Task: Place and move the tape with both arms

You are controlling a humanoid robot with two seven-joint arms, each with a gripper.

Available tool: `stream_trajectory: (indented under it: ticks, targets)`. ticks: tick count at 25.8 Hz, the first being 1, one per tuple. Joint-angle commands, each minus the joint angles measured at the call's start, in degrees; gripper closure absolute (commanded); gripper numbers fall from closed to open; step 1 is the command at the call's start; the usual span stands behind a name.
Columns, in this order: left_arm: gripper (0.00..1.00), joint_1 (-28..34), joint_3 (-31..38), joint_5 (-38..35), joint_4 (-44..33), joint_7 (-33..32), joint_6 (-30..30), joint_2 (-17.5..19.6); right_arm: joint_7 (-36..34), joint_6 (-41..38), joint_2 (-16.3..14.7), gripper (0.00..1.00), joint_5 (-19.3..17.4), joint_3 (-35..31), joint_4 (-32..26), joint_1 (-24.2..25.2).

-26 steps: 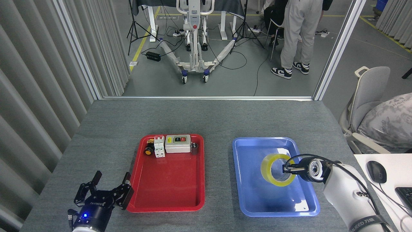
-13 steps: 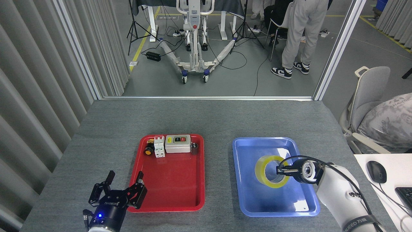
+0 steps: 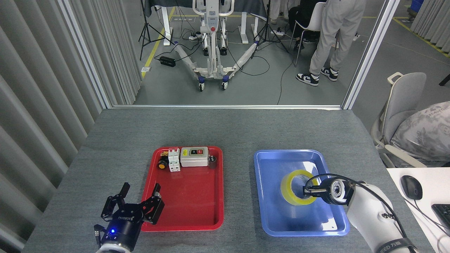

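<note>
Grey felt tabletop (image 3: pixel 225 130) carries two trays. Since a moment ago my right jaws (image 3: pixel 309 190) have sunk lower inside the blue tray (image 3: pixel 270 211), bringing the tape (image 3: pixel 293 188) down with them; they seem clenched on its rim, though I cannot tell for sure. My left jaws (image 3: pixel 139 202), spread wide and holding nothing, have slid nearer the red tray (image 3: pixel 182 211), likely readying a handover.
</note>
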Motion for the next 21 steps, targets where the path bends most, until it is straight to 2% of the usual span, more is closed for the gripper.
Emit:
stream_trajectory:
  ticks: [1,9,11,15,18,20,21]
  targets:
    - [0.01,0.0,-0.2,0.0,0.2,0.0,0.0,-0.1,-1.2,-0.2,-0.1,0.58,0.0,0.0,-0.1,-0.1]
    - [0.01,0.2,-0.5,0.1,0.2,0.0,0.0,-0.1,-2.3,-0.4,-0.1,0.53,0.2,0.0,-0.1,-0.1]
    - [0.01,0.1,-0.5,0.2,0.2,0.1,0.0,-0.1,-3.3,-0.8,-0.2,0.47,-0.1,-0.1,-0.3,-0.1]
    - [0.01,0.0,-0.5,0.3,-0.1,0.1,0.0,-0.2,-8.8,-1.1,-0.2,0.26,-0.1,-0.2,-2.4,0.1]
    - [0.01,0.0,-0.5,0.4,0.0,0.2,0.0,-0.2,-13.0,-1.1,-0.5,0.06,0.6,-1.3,-7.7,3.1]
    - [0.01,0.1,-0.5,0.5,0.2,0.5,0.1,-0.2,-18.1,-1.2,-1.3,0.02,2.5,-4.3,-12.2,5.9]
    - [0.01,0.2,-0.5,0.5,0.3,0.6,0.0,-0.2,-21.1,-1.2,-1.3,0.01,4.7,-6.4,-14.1,7.7]
